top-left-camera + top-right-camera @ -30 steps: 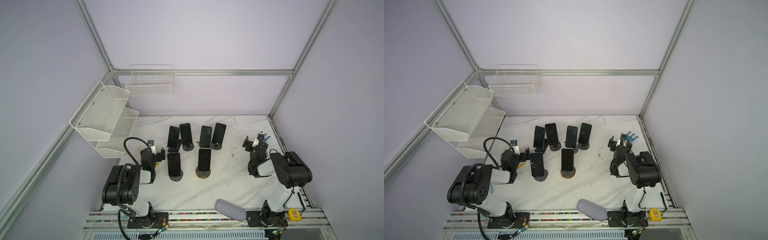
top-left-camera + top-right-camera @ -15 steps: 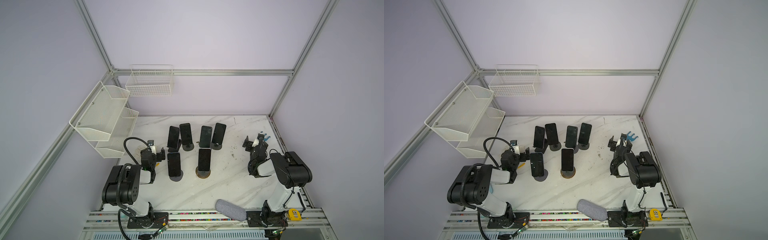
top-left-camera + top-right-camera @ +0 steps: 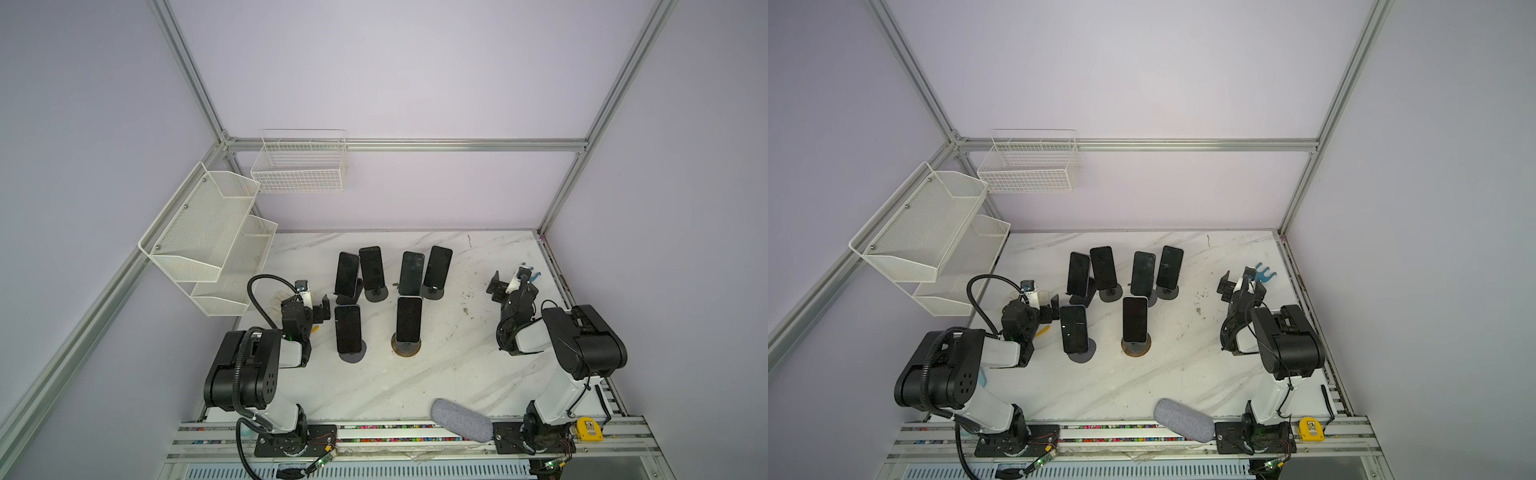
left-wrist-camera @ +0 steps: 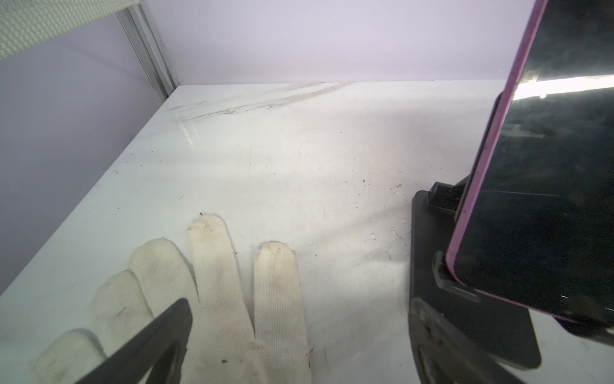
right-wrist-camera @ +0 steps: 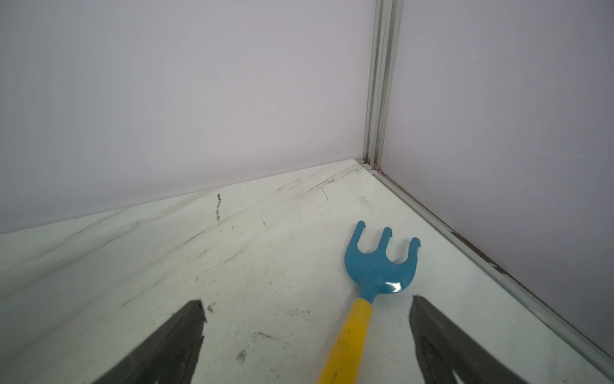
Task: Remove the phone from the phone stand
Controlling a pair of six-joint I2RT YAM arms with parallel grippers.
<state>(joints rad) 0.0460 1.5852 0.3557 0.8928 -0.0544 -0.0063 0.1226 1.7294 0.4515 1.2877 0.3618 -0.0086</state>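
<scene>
Evidently pre-grasp: in both top views left gripper (image 3: 316, 305) and right gripper (image 3: 510, 282) stand spread, empty, flanking six propped phones (image 3: 348, 328). Left wrist: purple-edged phone (image 4: 548, 199) leans in its stand (image 4: 427, 239), close. Right wrist: only a rake (image 5: 378, 269). Next, straddle that phone's edges, lift clear.

The tabletop (image 3: 457, 374) is smooth and marble-patterned, white with grey veins, faintly shiny, scuffed and speckled with dirt. Beside the left arm, the phone (image 4: 548, 199) has a glossy black glass face that mirrors the light, with a pink rim. Its phone stand (image 4: 423, 239) looks like matt black plastic. The glove (image 4: 219, 292) is coarse off-white knit cloth, grubby. The rake head (image 5: 378, 269) is glossy blue, and its handle (image 5: 352, 335) is a duller, smudged yellow. The shelf (image 3: 208, 224) and basket (image 3: 299, 170) are white-coated mesh and wire. The frame rail (image 3: 457, 144) is brushed bare metal, and the pouch (image 3: 461, 419) is grey woven fabric.
</scene>
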